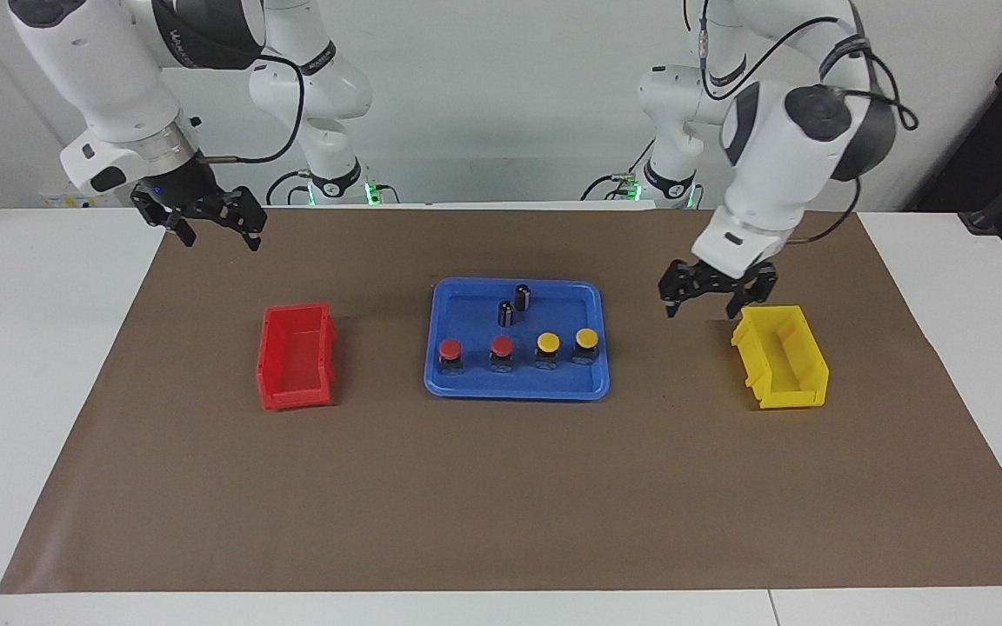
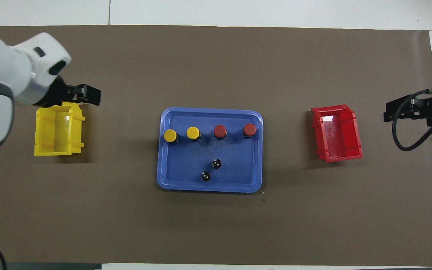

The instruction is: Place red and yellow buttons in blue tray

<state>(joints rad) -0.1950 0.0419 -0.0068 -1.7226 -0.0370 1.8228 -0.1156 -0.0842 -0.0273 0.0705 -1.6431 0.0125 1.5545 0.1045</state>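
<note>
We saw a blue tray [image 1: 442, 300] holding two red-capped buttons [image 1: 450, 350] and two yellow-capped buttons [image 1: 547, 342], each on a black base, plus two dark cylinders [image 1: 523, 296]. A red bin [image 1: 295, 356] and a yellow bin [image 1: 781, 356] sat on brown paper [image 1: 501, 487] over a white table [image 1: 31, 348].

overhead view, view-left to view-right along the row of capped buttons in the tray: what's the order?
Yellow-capped push button → second yellow-capped push button → red-capped push button → second red-capped push button, all standing in the flat blue plastic tray.
</note>
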